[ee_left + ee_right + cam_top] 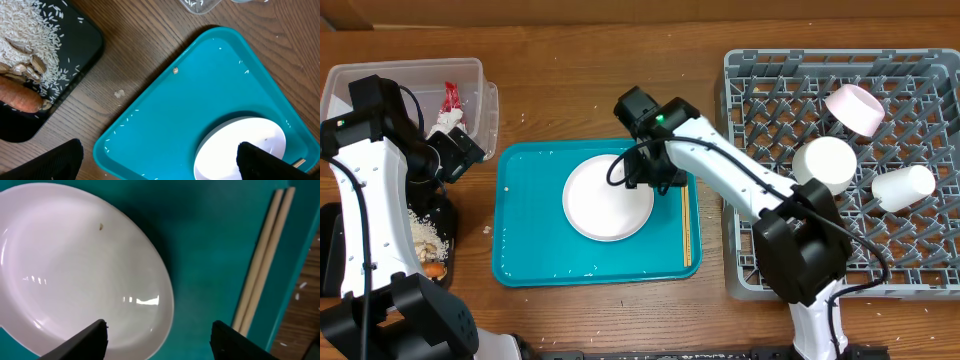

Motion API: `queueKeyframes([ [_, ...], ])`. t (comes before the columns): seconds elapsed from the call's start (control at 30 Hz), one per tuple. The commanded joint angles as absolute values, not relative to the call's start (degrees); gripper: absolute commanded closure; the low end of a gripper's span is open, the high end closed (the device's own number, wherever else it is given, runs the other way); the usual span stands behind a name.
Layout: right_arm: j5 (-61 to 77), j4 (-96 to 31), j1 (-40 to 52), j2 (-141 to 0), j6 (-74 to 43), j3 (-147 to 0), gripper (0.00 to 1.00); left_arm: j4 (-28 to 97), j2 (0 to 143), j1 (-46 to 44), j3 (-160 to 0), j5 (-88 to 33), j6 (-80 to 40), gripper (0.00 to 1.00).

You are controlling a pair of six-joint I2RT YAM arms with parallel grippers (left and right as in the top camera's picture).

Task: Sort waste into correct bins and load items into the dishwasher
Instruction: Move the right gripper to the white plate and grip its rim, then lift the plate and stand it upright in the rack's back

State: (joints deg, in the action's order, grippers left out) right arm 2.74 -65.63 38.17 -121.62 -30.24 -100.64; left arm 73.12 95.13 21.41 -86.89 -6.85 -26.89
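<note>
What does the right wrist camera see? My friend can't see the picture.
A white plate lies on a teal tray, with the right gripper open, one finger on either side of the plate's edge. Two wooden chopsticks lie side by side on the tray beside the plate.

White arm links (720, 160), black joints (640, 108), black right hand (160, 332), looping cables (617, 170), green light (661, 119)
</note>
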Motion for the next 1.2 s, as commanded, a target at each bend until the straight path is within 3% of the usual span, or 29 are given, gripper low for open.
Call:
queueKeyframes([
  [0.0, 1.96, -64.29, 39.00, -123.48, -31.22, -100.18, 0.32, 73.23, 95.35, 21.34, -87.39, -7.27, -27.46, 0.00],
  [0.4, 1.98, -57.25, 39.00, -124.64, -31.79, -93.45, 0.39, 73.21, 95.35, 21.34, -87.39, -7.27, -27.46, 0.00],
  [0.6, 1.98, -55.99, 38.98, -124.66, -31.79, -91.37, 0.53, 73.23, 95.35, 21.34, -87.39, -7.27, -27.46, 0.00],
  [0.93, 1.87, -61.41, 38.81, -124.64, -31.79, -96.47, 0.96, 73.23, 95.35, 21.34, -87.39, -7.27, -27.46, 0.00],
  [1.17, -5.15, -73.45, 38.54, -123.28, -31.77, -108.79, 0.96, 73.21, 95.35, 21.34, -87.39, -7.27, -27.49, 0.00],
])
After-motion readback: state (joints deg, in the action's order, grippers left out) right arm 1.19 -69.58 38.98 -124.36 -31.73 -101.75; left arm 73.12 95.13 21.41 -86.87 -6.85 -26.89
